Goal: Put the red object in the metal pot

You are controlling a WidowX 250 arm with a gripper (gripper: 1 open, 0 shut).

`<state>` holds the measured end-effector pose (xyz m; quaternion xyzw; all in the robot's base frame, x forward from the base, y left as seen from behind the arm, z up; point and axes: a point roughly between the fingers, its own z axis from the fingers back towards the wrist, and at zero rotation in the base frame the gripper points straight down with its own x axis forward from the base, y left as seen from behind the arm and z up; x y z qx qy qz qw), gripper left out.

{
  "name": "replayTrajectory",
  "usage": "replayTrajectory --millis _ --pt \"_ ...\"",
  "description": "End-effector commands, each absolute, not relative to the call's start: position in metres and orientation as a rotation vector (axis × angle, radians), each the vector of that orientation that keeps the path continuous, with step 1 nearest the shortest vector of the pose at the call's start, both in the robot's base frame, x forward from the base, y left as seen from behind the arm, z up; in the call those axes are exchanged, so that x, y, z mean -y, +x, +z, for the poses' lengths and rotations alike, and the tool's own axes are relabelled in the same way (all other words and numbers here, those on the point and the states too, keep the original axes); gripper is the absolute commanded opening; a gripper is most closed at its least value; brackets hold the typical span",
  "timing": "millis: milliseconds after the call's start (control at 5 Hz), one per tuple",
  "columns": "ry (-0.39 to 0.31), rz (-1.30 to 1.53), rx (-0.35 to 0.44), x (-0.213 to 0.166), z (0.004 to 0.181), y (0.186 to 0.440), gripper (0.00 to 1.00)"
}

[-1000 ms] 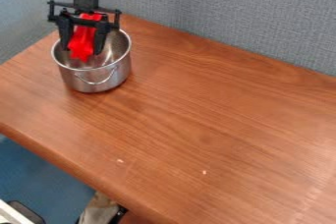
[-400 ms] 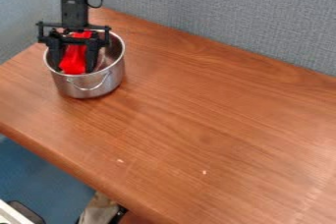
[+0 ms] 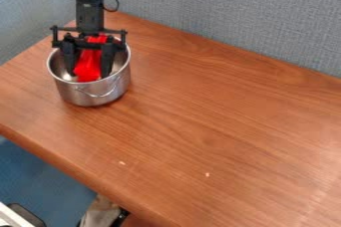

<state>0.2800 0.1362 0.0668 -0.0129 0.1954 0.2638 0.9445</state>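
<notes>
The metal pot (image 3: 91,82) stands at the back left of the wooden table. The red object (image 3: 88,65) sits inside it, leaning upright, with its top just above the rim. My gripper (image 3: 88,44) hangs straight over the pot's mouth, pointing steeply down. Its black fingers (image 3: 58,42) are spread wide, about at the rim on either side of the red object, and grip it between them. Whether the fingertips touch the pot's rim I cannot tell.
The brown wooden table (image 3: 213,112) stretches to the right and front of the pot. A grey-blue wall runs behind it, and the table's front edge drops to a blue floor at the lower left.
The gripper swung left, then back right, and sank a little. The pot now sits slightly nearer the front, and the red object lies lower in it. The jaws kept their spread.
</notes>
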Motion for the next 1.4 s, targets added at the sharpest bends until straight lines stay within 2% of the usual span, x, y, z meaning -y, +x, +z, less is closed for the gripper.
replayTrajectory --millis 0,600,800,1000,1200 --pt "0.004 0.535 -0.315 -0.128 0.099 0.284 0.00" --pt "0.017 0.481 -0.303 -0.213 0.057 0.274 0.00" --pt "-0.014 0.482 -0.269 -0.227 0.052 0.273 0.00" --pt "-0.043 0.483 -0.233 -0.240 0.047 0.273 0.00" --pt "-0.038 0.475 -0.198 -0.208 0.044 0.277 0.00"
